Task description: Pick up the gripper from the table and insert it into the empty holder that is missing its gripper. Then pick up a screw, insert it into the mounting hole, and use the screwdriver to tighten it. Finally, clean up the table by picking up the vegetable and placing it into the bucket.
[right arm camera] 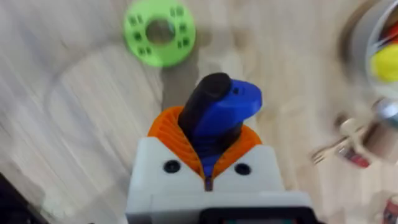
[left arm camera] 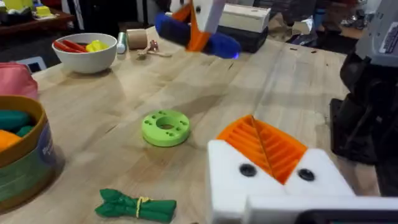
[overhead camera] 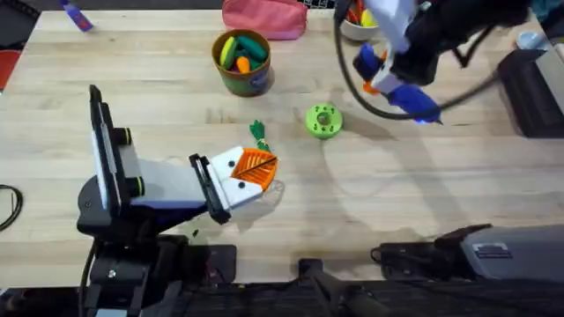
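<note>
While the right arm hangs high over the worktop [overhead camera: 370, 202] toward one o'clock, its end effector [right arm camera: 208, 163] is clamped on the screwdriver [overhead camera: 401, 88], the orange pads pinching the blue body with its dark end poking out past them. That tool is airborne, well clear of the wood, and the grip sits near one end, so I judge it could swing or slip in the pads if the arm moves briskly; a tilted tip would then miss any screw head.

At about eight o'clock the left end effector [overhead camera: 251, 172] lies low, close to the worktop or resting on it, its two orange pads pressed together in a narrow wedge with nothing visible between them. I cannot tell whether a screw is seated in its white mount, and driving without one would achieve nothing.

Toward twelve o'clock the bucket [overhead camera: 241, 63] already holds toy food. A lime-green disc [overhead camera: 323, 121] lies near centre, to the left of the raised tool. Smallest, the vegetable [overhead camera: 257, 134] lies just beside the left end effector's tip, still to be cleared; a careless sweep of that arm could knock it away.
</note>
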Robot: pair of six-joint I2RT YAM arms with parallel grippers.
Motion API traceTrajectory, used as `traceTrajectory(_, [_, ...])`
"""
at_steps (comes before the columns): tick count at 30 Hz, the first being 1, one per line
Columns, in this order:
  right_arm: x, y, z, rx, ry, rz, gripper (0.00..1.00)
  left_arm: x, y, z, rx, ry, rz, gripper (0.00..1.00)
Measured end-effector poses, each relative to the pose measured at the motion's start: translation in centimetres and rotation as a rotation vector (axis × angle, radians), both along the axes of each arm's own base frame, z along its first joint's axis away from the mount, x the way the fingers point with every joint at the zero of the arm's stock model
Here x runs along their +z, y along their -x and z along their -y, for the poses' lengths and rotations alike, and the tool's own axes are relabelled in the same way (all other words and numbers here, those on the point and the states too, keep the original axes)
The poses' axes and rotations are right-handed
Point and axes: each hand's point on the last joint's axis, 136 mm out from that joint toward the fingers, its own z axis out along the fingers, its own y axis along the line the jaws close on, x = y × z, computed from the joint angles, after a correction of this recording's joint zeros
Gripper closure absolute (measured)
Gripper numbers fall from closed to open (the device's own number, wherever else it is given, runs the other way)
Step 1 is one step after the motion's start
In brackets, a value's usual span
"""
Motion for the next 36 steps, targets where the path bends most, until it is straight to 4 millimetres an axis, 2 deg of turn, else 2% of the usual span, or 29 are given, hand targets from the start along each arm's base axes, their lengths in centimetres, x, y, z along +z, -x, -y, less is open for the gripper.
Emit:
traceTrajectory(3, [-3.1,-0.2,1.6,-0.022,0.09,-0.067,0.98,0.0,0.0,0.0,0.0,0.0,0.0,0.988])
traceTrajectory(10, [-8.3,-0.3,3.9,0.011,0.22,-0.149,0.98,0.0,0.0,0.0,0.0,0.0,0.0,0.988])
traceTrajectory(15, [-12.2,-1.5,5.7,-0.007,0.284,-0.145,0.98,0.0,0.0,0.0,0.0,0.0,0.0,0.988])
traceTrajectory(18, [-13.7,-1.6,6.8,-0.026,0.302,-0.148,0.98,0.0,0.0,0.0,0.0,0.0,0.0,0.988])
traceTrajectory(22, [-14.0,-1.4,7.8,-0.045,0.316,-0.155,0.968,0.0,0.0,0.0,0.0,0.0,0.0,0.988])
traceTrajectory(24, [-14.0,-1.4,7.8,-0.049,0.314,-0.156,0.71,0.0,0.0,0.0,0.0,0.0,0.0,0.988])
traceTrajectory(27, [-13.8,-1.7,7.8,-0.053,0.317,-0.14,0.266,0.0,0.0,0.0,0.0,0.0,0.0,0.988])
traceTrajectory(29, [-13.5,-1.9,7.8,-0.064,0.314,-0.124,0.044,0.0,0.0,0.0,0.0,0.0,0.0,0.988])
traceTrajectory(31, [-13.2,-2.3,7.7,-0.097,0.303,-0.103,0.012,0.0,0.0,0.0,0.0,0.0,0.0,0.988])
traceTrajectory(36, [-12.2,-3.0,7.1,-0.191,0.243,-0.056,0.01,0.0,0.0,0.0,0.0,0.0,0.0,0.988])
